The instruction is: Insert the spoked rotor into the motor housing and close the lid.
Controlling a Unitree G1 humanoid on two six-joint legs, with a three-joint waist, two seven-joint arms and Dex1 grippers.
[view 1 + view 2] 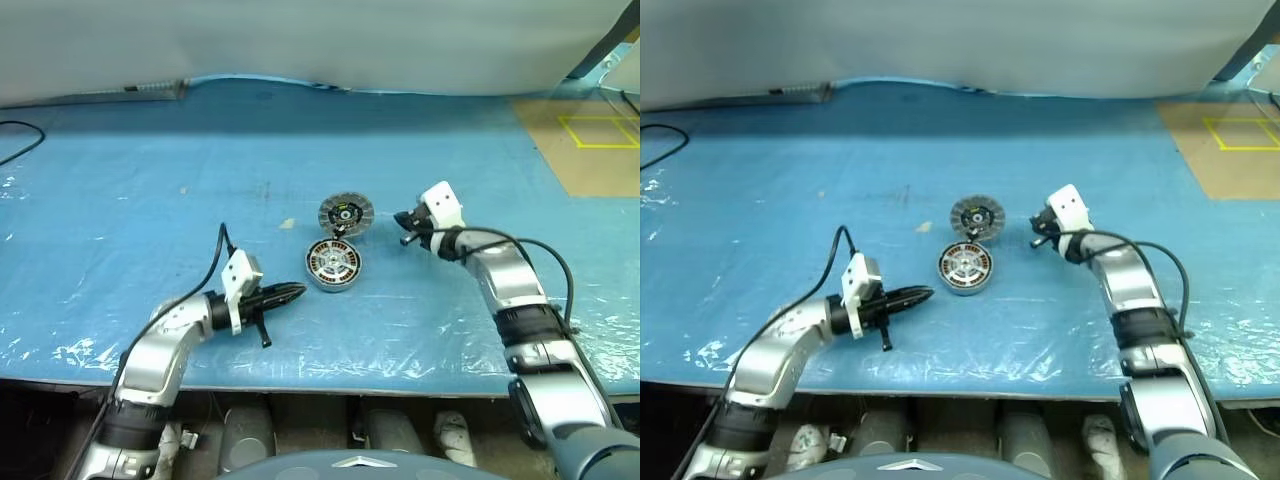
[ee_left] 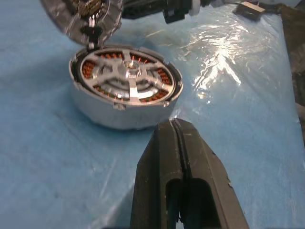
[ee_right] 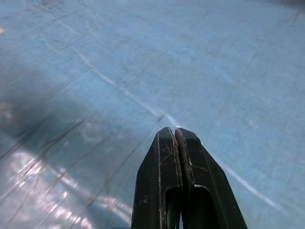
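Two claws, both pressed shut and empty: the left claw (image 1: pixel 298 292) lies low near the front edge of the blue-covered worktop (image 1: pixel 120 200), tips aimed at the housing (image 1: pixel 333 265) just beside it, and the right claw (image 1: pixel 403 226) hovers off the lid's far side, apart from it. The housing sits mid-worktop with the rotor (image 2: pixel 127 74) seated inside, silver spokes over the copper windings. The lid (image 1: pixel 346 213) stands open, tilted up from the housing's back rim, toward the rear edge and touching the housing there.
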